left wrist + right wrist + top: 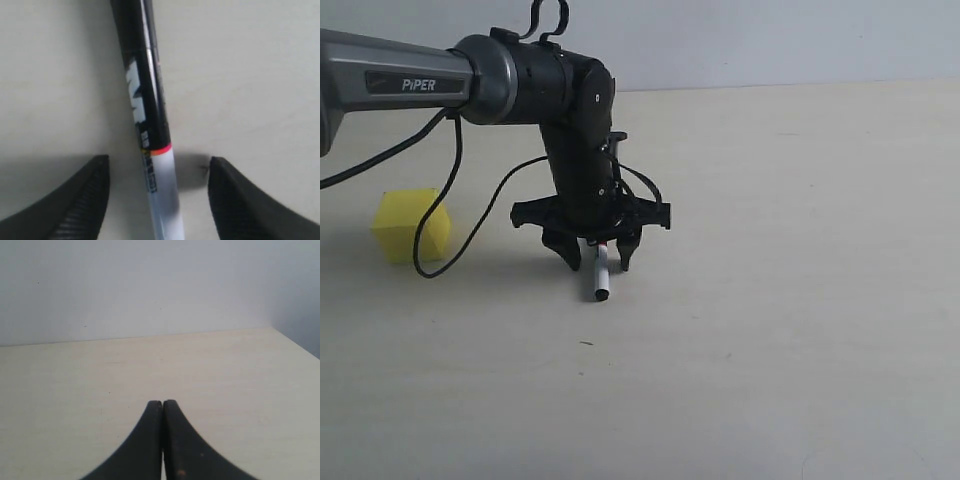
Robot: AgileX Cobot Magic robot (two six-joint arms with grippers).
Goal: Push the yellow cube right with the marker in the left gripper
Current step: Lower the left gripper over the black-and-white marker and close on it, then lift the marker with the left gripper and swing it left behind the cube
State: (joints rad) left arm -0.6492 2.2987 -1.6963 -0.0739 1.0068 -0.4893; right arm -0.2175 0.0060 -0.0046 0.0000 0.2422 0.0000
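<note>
The marker (601,275) lies on the pale table, its white end pointing toward the front edge. My left gripper (598,262) hangs straight over it, open, with a finger on each side and a gap between each finger and the barrel. The left wrist view shows the marker (150,115), black cap and white barrel, running between the spread fingertips (97,172) of the left gripper (159,161). The yellow cube (410,225) sits well to the left of the gripper, untouched. My right gripper (162,402) is shut on nothing above bare table; the exterior view does not show it.
A black cable (435,250) from the left arm (410,82) loops down in front of the cube's right side. The table (770,300) ends at a plain wall behind. A table corner (272,329) shows in the right wrist view.
</note>
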